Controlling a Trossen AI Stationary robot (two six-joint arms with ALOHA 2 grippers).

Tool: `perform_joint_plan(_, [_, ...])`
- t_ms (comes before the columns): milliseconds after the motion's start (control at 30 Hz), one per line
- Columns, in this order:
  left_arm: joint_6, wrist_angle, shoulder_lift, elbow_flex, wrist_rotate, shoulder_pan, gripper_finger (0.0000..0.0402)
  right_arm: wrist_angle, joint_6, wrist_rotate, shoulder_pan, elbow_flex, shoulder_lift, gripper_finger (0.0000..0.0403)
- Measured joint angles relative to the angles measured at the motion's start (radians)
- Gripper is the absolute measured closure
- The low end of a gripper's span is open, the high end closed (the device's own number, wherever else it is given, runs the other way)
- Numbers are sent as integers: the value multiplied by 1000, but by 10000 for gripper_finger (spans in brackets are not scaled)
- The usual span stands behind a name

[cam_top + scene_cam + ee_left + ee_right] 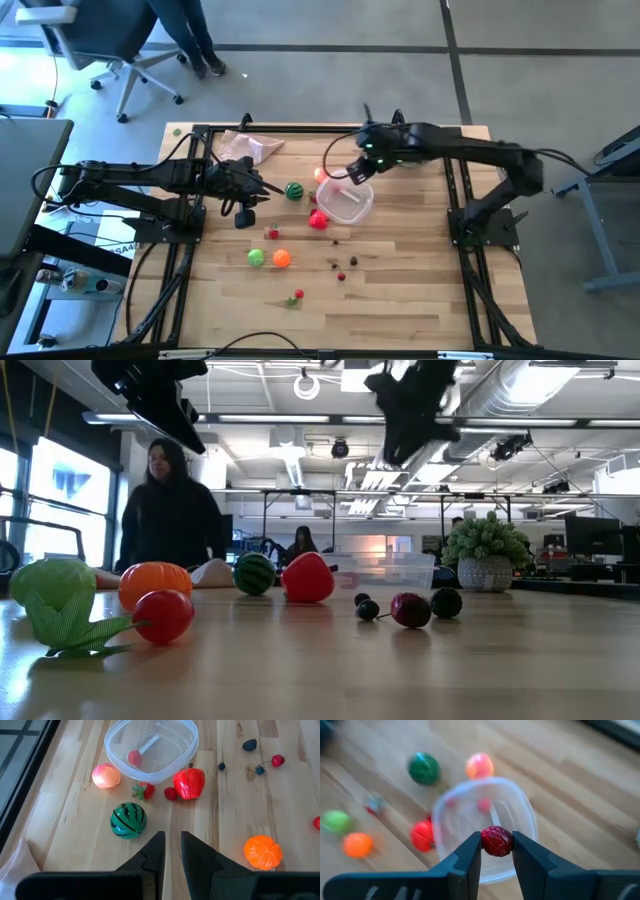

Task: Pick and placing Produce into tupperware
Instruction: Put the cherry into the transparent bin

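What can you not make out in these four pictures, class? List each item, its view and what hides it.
- Low view: both grippers are cut off by the top edge.
- Low view: inside of the tupperware is hidden behind the red pepper and its own cloudy wall.
- High view: the berry in the right gripper is too small to see.
- Right wrist view: table produce is blurred.

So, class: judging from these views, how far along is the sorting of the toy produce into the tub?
Done: one small red piece lies in the tupperware. In hand: the right gripper holds a dark red berry over it. Left: watermelon ball, red apple, orange ball and more; left gripper waits, fingers empty.
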Motion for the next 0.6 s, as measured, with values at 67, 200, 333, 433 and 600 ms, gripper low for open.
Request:
perform_joint_plan(67, [0, 0, 0, 0, 0, 0, 350, 14, -48, -32, -5, -6, 62, 311])
perform_joint_plan(200, [0, 0, 0, 0, 0, 0, 350, 86, -109, -108, -5, -7, 169, 311])
perform_joint_plan(333, [0, 0, 0, 0, 0, 0, 350, 95, -146, -154, -5, -7, 260, 311])
perform_joint_plan(433, [0, 0, 0, 0, 0, 0, 350, 94, -167, -157, 0, -7, 313, 311])
perform_joint_plan(600, [0, 0, 0, 0, 0, 0, 350, 92, -197, -183, 0, -7, 380, 311])
